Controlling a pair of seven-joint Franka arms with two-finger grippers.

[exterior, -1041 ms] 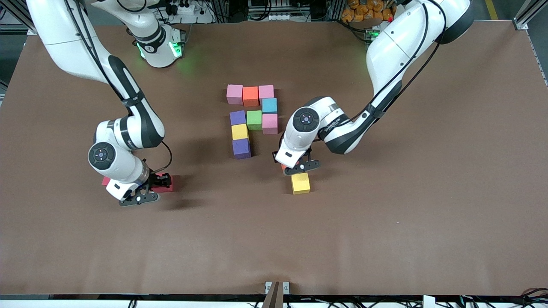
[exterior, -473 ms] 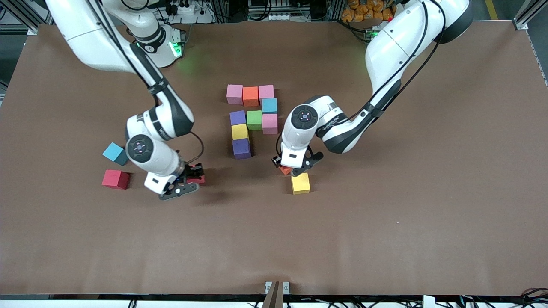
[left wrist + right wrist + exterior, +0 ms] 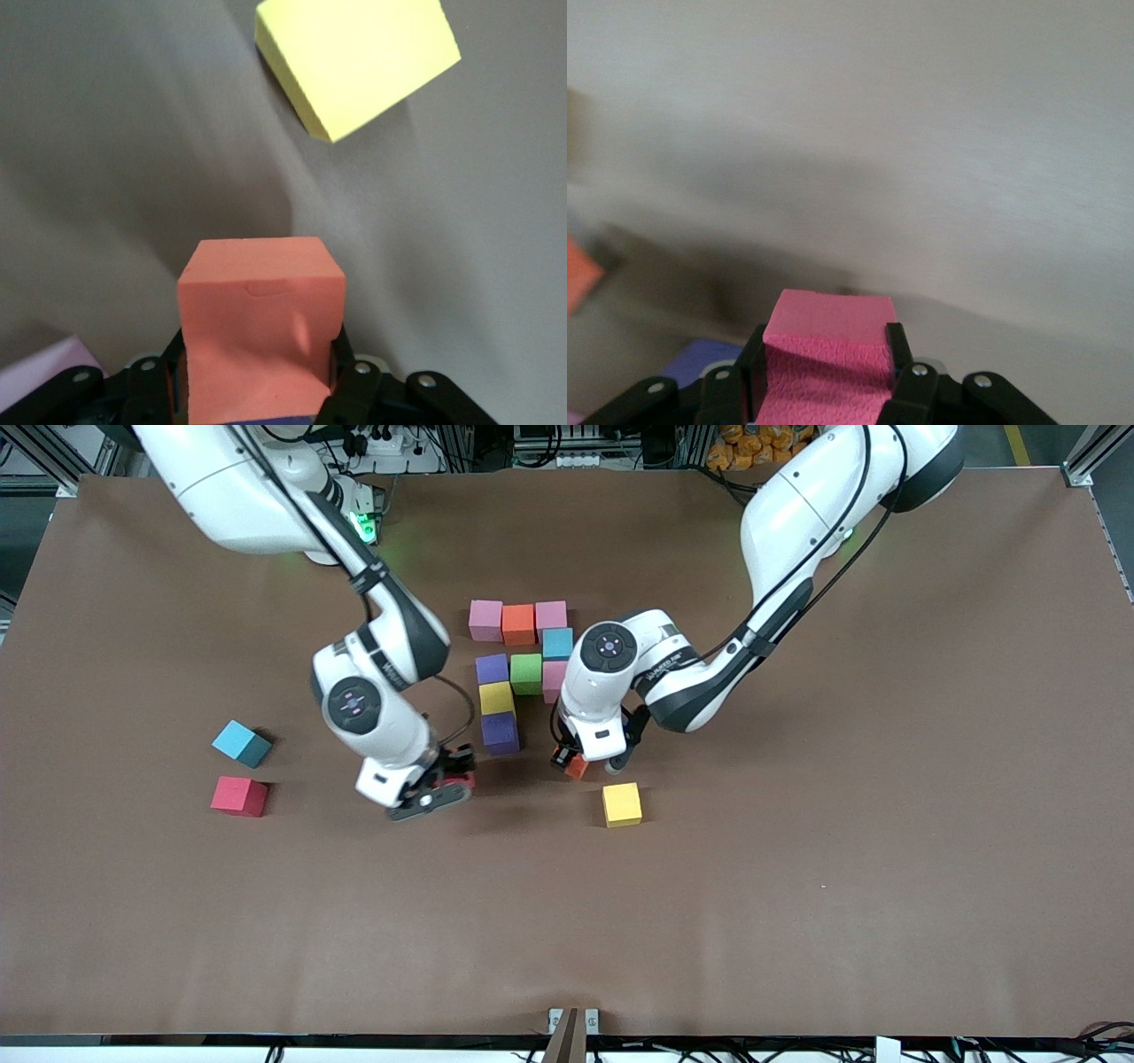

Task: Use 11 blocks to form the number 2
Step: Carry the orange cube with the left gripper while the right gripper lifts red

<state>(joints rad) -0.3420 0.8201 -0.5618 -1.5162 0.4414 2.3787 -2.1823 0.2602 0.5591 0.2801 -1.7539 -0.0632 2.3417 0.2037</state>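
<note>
Unfinished number 2 [image 3: 521, 670]: nine matte foam cubes lay mid-tabletop, its long axis running from the robots' bases toward the front camera; pink, orange, pink across the row nearest the bases, then blue, a purple-green-pink row, then yellow and purple.
Left tool [image 3: 586, 763]: clenched on a small orange foam cube [image 3: 259, 332], over the brown tabletop [image 3: 797, 886] just beside the figure's purple end cube [image 3: 500, 732].
Right tool [image 3: 438, 784]: clenched on a pink-red foam cube [image 3: 829, 363], over the tabletop near that same purple cube.
Loose blocks: a yellow foam cube [image 3: 622, 804] lay nearer the front camera than the left tool; a blue cube [image 3: 240, 743] and a red cube [image 3: 238, 795] sat toward the right arm's end.
Writing: small lettering on both forearms, unreadable.
Wrist views only: the left showed the orange cube's faces pinched between the fingers [image 3: 354, 390]; the front view hid most of it.
</note>
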